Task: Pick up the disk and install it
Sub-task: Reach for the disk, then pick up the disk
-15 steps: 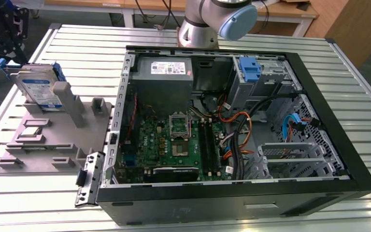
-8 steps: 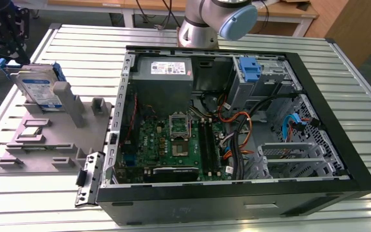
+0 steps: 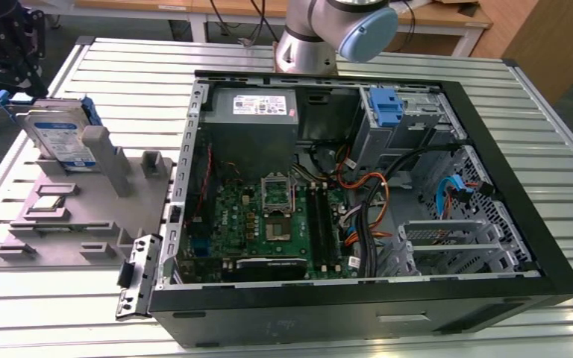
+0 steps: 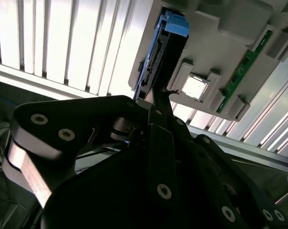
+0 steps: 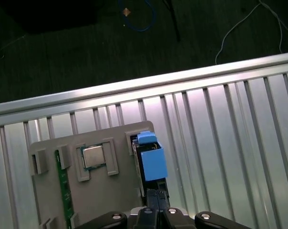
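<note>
Over on the exterior view's left, the disk (image 3: 60,138) stands on edge in a slot of a grey holder (image 3: 102,212), which lies on the slatted metal table (image 3: 137,67). In the first wrist view the claw (image 5: 156,194) hangs right at it. Its fingers (image 4: 159,129) are pressed together with nothing between them, and the tips point at the disk's narrow end, close by the blue side rail. I can't tell whether the tips touch it.

One pocket over from the disk, off to the side of the claw's tips, a square silver chip (image 5: 92,156) sits in the holder. A green circuit strip (image 5: 63,181) lies just beyond the chip, a little farther from the claw.

Moving right, well apart from the claw, an open computer case (image 3: 366,306) lies on its side. Inside it are a grey power supply box (image 3: 251,123), a green motherboard (image 3: 266,224), a tangle of cables (image 3: 366,205) and, farthest from the claw, a blue bracket (image 3: 386,108) in a bay. The arm (image 3: 342,30) rises behind the case.
</note>
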`<state>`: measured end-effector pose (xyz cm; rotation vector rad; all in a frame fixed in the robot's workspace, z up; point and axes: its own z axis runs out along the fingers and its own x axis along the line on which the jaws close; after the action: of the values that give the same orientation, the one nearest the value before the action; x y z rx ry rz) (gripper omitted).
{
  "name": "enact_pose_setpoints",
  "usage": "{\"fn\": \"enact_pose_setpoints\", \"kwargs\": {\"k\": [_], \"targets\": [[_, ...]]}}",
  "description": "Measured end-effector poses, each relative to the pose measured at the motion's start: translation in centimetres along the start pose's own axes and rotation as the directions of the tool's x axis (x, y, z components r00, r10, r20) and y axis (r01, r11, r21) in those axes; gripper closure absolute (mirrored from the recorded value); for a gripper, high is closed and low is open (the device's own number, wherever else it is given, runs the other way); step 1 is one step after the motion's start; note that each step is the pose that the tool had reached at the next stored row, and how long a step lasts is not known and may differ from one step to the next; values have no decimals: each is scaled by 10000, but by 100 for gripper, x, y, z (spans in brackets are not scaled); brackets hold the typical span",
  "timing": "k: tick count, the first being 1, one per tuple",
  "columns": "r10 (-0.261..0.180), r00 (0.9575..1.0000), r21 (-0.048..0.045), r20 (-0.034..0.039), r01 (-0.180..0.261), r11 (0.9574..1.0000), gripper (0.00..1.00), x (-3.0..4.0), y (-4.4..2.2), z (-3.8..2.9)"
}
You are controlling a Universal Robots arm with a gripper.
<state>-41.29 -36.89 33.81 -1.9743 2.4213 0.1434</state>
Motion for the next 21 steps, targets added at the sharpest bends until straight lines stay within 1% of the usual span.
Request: {"fn": "enact_pose_setpoints", "kwargs": {"k": [3, 18, 20, 21], "targets": [[-56, 10000, -4, -3, 56, 10000, 90, -3, -16, 4], [-72, 10000, -5, -5, 72, 10000, 90, -3, -16, 4], [-73, 10000, -6, -5, 73, 10000, 89, -3, -16, 4], [-73, 10000, -5, -5, 73, 10000, 83, -3, -16, 4]]}}
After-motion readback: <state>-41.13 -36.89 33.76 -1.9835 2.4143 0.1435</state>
